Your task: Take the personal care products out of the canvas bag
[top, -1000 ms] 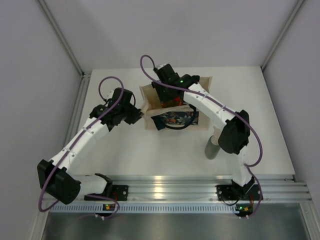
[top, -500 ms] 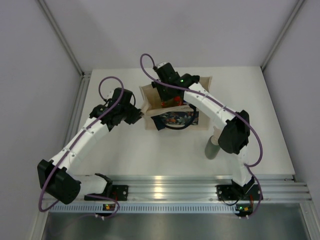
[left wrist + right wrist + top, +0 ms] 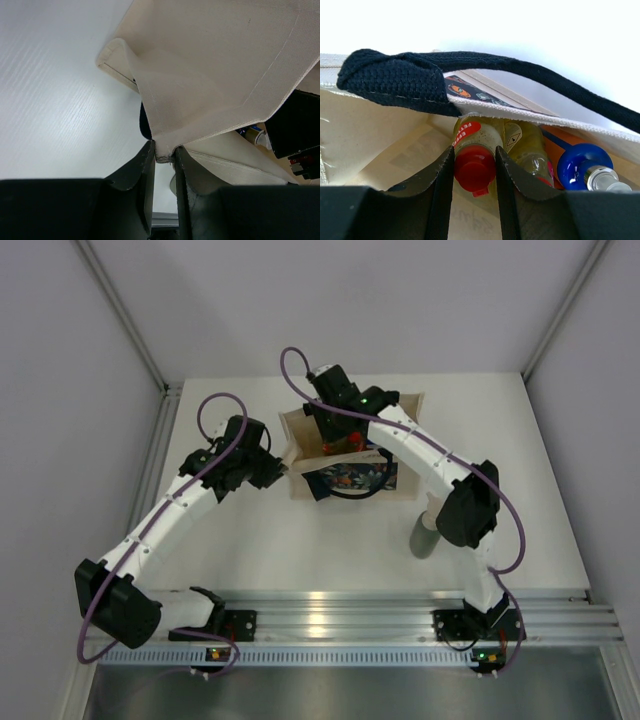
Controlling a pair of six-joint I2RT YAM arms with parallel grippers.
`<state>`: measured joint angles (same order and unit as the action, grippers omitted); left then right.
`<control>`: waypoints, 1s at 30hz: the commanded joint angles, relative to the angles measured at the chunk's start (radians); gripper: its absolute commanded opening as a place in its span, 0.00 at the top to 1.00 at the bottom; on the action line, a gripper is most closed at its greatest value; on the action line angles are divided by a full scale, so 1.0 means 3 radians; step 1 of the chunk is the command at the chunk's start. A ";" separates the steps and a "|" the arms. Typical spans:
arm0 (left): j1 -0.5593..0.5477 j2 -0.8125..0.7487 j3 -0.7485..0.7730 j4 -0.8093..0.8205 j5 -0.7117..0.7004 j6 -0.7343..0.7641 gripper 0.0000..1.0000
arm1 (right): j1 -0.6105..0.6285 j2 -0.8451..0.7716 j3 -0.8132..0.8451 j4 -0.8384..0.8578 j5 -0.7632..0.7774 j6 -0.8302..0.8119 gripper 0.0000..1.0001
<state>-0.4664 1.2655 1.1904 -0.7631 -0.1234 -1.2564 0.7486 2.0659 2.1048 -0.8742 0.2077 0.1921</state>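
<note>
From above, the canvas bag (image 3: 352, 478) is seen on the white table (image 3: 250, 530), toward 12 o'clock of the table's middle, its mouth open and its dark print panel (image 3: 355, 476) facing 6 o'clock. The left gripper (image 3: 274, 472) is placed at the bag's 9 o'clock edge. The right gripper (image 3: 335, 438) is lowered into the mouth from 12 o'clock, and red caps are glimpsed just beside it. A grey-green bottle (image 3: 424, 540) is stood on the table outside the bag, at about 4 o'clock from it, partly hidden by the right arm's elbow.

In the left wrist view, the left gripper (image 3: 164, 154) is pressed together on a stitched corner of the bag's beige fabric (image 3: 215, 65), which is pinched between the two black fingers (image 3: 145, 170). Bare table (image 3: 55, 100) is seen at 9 o'clock.

In the right wrist view, the right gripper (image 3: 474, 159) is closed on the red cap of a yellow bottle (image 3: 475, 131) inside the bag, a finger laid against each side of the cap. A second yellow bottle (image 3: 527, 146) is touching it at 3 o'clock, and an orange bottle (image 3: 552, 145) with a blue cap is found further toward 3 o'clock. The black handle (image 3: 395, 80) is draped across at 12 o'clock
</note>
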 commanded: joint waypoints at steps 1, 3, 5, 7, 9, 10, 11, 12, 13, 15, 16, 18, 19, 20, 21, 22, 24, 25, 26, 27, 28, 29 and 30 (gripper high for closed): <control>0.0000 0.0015 0.0000 0.0059 0.0007 0.0031 1.00 | -0.0010 -0.0229 0.0291 0.0010 0.0049 -0.0032 1.00; 0.0000 0.0015 0.0000 0.0059 0.0007 0.0031 1.00 | -0.0005 -0.0280 0.0327 0.0010 0.0064 -0.0032 1.00; 0.0000 0.0020 0.0005 0.0059 0.0002 0.0031 1.00 | 0.0000 -0.0346 0.0362 0.0004 0.0064 -0.0027 1.00; 0.0000 0.0020 0.0010 0.0059 -0.0003 0.0036 1.00 | 0.0005 -0.0382 0.0388 -0.0026 0.0075 -0.0027 1.00; 0.0005 0.0026 0.0010 0.0054 -0.0008 0.0036 1.00 | 0.0015 -0.0438 0.0408 -0.0036 0.0085 -0.0027 1.00; 0.0000 0.0036 0.0010 0.0054 -0.0008 0.0036 1.00 | 0.0020 -0.0464 0.0414 -0.0037 0.0085 -0.0022 1.00; 0.0000 0.0031 0.0010 0.0054 -0.0003 0.0041 1.00 | 0.0025 -0.0510 0.0429 -0.0037 0.0085 -0.0027 1.00; -0.0005 0.0041 0.0015 0.0054 -0.0003 0.0041 1.00 | 0.0030 -0.0520 0.0439 -0.0062 0.0090 -0.0022 1.00; 0.0000 0.0046 0.0015 0.0054 -0.0008 0.0041 1.00 | 0.0036 -0.0540 0.0459 -0.0077 0.0090 -0.0027 1.00; 0.0000 0.0046 0.0015 0.0054 -0.0003 0.0041 1.00 | 0.0051 -0.0576 0.0541 -0.0113 0.0100 -0.0032 1.00; 0.0000 0.0056 0.0015 0.0054 -0.0008 0.0041 1.00 | 0.0061 -0.0592 0.0572 -0.0154 0.0105 -0.0042 1.00; 0.0005 0.0061 0.0020 0.0054 0.0002 0.0046 1.00 | 0.0082 -0.0633 0.0664 -0.0185 0.0131 -0.0057 1.00; 0.0000 0.0066 0.0025 0.0054 0.0002 0.0046 1.00 | 0.0087 -0.0653 0.0689 -0.0195 0.0141 -0.0057 1.00; 0.0000 0.0071 0.0025 0.0054 0.0002 0.0046 1.00 | 0.0102 -0.0694 0.0720 -0.0215 0.0146 -0.0067 1.00; 0.0000 0.0077 0.0036 0.0059 0.0007 0.0046 1.00 | 0.0107 -0.0719 0.0720 -0.0215 0.0146 -0.0088 1.00; 0.0000 0.0082 0.0031 0.0059 0.0002 0.0051 1.00 | 0.0107 -0.0765 0.0725 -0.0215 0.0146 -0.0098 1.00; 0.0000 0.0092 0.0041 0.0059 0.0007 0.0046 1.00 | 0.0117 -0.0806 0.0731 -0.0221 0.0156 -0.0113 1.00; 0.0000 0.0102 0.0046 0.0054 0.0002 0.0056 1.00 | 0.0122 -0.0832 0.0736 -0.0231 0.0156 -0.0129 1.00; 0.0000 0.0102 0.0051 0.0054 0.0012 0.0062 1.00 | 0.0138 -0.0883 0.0756 -0.0226 0.0161 -0.0139 1.00; 0.0000 0.0112 0.0056 0.0054 0.0013 0.0067 1.00 | 0.0148 -0.0904 0.0771 -0.0226 0.0182 -0.0144 1.00; 0.0000 0.0118 0.0061 0.0054 0.0013 0.0072 1.00 | 0.0153 -0.0949 0.0807 -0.0226 0.0192 -0.0144 1.00; 0.0000 0.0128 0.0066 0.0054 0.0013 0.0072 1.00 | 0.0173 -0.0980 0.0828 -0.0221 0.0197 -0.0154 1.00; 0.0000 0.0138 0.0071 0.0059 0.0013 0.0082 1.00 | 0.0179 -0.1001 0.0848 -0.0221 0.0207 -0.0154 1.00</control>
<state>-0.4664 1.2839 1.1912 -0.7609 -0.1238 -1.2522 0.7776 1.8828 2.2639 -1.0035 0.2340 0.1631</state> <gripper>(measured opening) 0.240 0.334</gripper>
